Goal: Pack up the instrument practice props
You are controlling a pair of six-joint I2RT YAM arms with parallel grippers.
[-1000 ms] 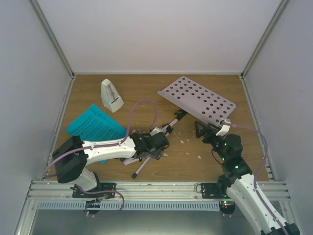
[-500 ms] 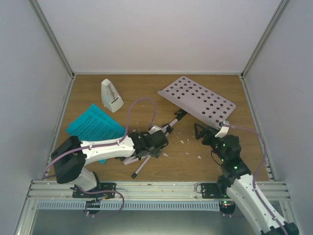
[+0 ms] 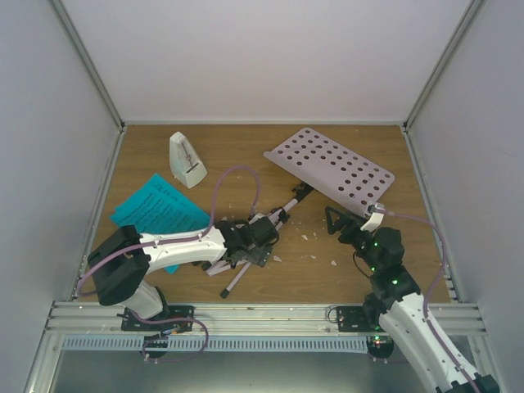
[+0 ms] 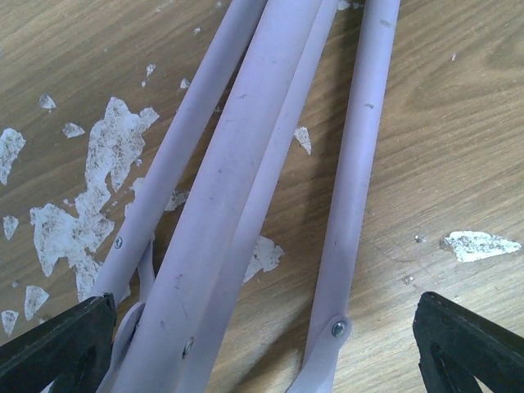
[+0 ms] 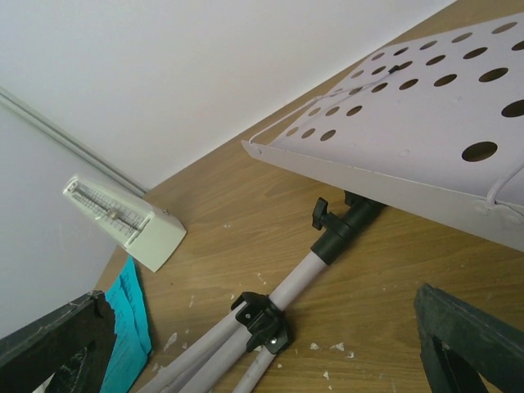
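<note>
The music stand (image 3: 327,168) lies tipped across the worktop, its perforated desk toward the far right corner and its folded legs (image 4: 246,205) toward the near edge. The blue sheets (image 3: 155,209) lie by the left edge, with the metronome (image 3: 187,160) near the far left corner. The left gripper (image 4: 262,344) is released, jaws astride the legs. It should probably drop squarely and gather every tube before clenching. The right gripper (image 5: 262,344), also released, hovers beside the desk.

The stand (image 3: 332,168) is pale pinkish lilac, its desk patterned with even rows of dark round holes; its clamps (image 5: 264,319) are black. The pages (image 3: 151,209) are cyan with lines of black notes. The metronome (image 3: 187,160) is creamy white. The table (image 3: 246,147) is brown wood grain, flecked with white crumbs (image 4: 115,147). The arms (image 3: 176,246) are white and black, with purple cables (image 3: 237,172).
</note>
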